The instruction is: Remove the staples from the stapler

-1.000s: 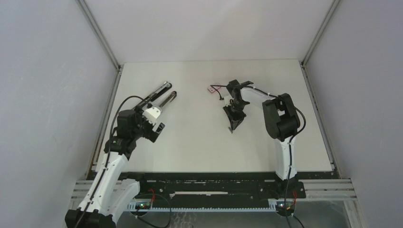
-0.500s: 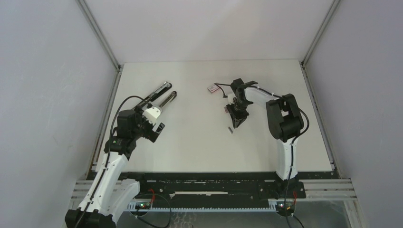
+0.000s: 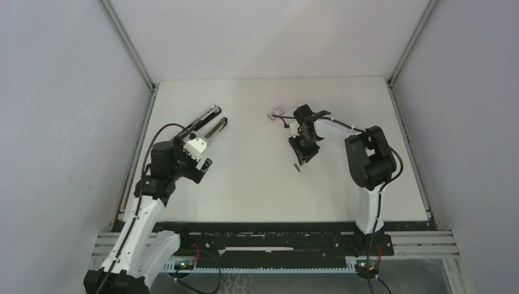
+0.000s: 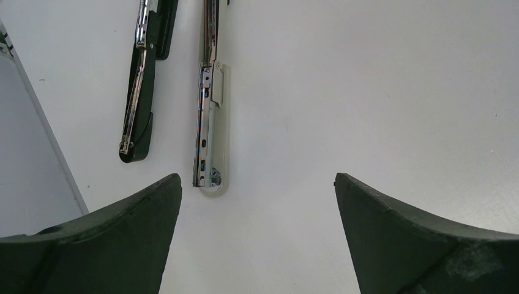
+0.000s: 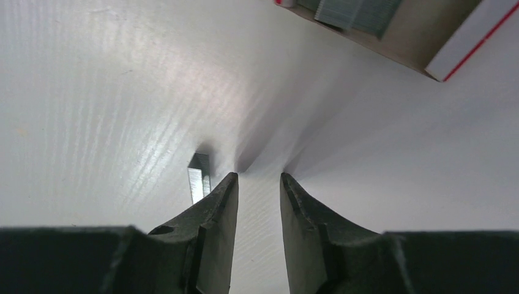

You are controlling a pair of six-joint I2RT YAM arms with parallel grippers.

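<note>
Lying loose beside the right claw (image 5: 258,179): staples (image 5: 199,184).

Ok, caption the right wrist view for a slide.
Right gripper, jaws slightly apart and empty, beside short silver-grey staple strip on white table; red-and-white box beyond.

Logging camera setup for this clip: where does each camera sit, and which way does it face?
Top external: above and behind the bases, looking down on the table; both arms show.
Left wrist: on the left arm, facing the opened stapler; left jaws, wide apart, at the bottom.
Right wrist: low over the table, facing staples and a staple box; right jaws slightly parted.
Shared: top external also shows stapler and staples.
</note>
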